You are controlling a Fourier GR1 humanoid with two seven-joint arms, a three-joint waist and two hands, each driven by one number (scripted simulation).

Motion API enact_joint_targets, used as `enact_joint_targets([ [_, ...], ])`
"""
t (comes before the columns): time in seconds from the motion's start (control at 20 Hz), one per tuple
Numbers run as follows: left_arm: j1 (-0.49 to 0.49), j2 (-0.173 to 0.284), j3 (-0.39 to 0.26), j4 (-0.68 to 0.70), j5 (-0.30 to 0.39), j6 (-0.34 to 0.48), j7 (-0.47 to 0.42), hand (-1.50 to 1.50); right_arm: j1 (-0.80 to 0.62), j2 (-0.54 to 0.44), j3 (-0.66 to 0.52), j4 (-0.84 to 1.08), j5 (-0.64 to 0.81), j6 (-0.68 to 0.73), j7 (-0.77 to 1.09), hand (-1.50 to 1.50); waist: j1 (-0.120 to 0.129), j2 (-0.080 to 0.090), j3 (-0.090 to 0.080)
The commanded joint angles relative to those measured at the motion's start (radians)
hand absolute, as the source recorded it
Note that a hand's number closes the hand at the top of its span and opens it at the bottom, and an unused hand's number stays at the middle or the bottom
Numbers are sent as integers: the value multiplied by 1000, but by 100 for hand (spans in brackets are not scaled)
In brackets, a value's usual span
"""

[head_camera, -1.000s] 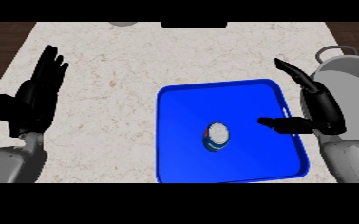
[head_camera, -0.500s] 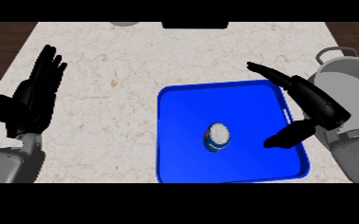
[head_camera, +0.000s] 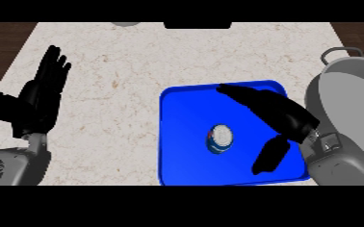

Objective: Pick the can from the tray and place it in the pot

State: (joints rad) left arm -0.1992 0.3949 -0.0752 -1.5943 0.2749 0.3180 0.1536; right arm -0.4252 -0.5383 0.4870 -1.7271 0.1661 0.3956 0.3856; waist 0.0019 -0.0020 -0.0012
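- The right hand is spread wide over the right half of the blue tray, palm down, holding nothing.
- Its fingers stretch toward the tray's far edge, while the thumb hangs down toward the near edge.
- The can stands upright near the middle of the tray, just left of the hand and apart from it.
- The grey pot sits at the right edge of the counter, beside the tray.
- The left hand rests open near the left edge, fingers pointing far.
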Motion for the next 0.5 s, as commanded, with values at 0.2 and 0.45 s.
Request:
enact_joint_targets([
  [0.2,16,-36,29,-7,-50,-32,-8,0,26,190,61,42,145,24,85,-150,5,2,1],
  [0.45,13,-52,67,12,-52,-81,4,0,48,197,8,36,190,109,124,-150,1,2,1],
])
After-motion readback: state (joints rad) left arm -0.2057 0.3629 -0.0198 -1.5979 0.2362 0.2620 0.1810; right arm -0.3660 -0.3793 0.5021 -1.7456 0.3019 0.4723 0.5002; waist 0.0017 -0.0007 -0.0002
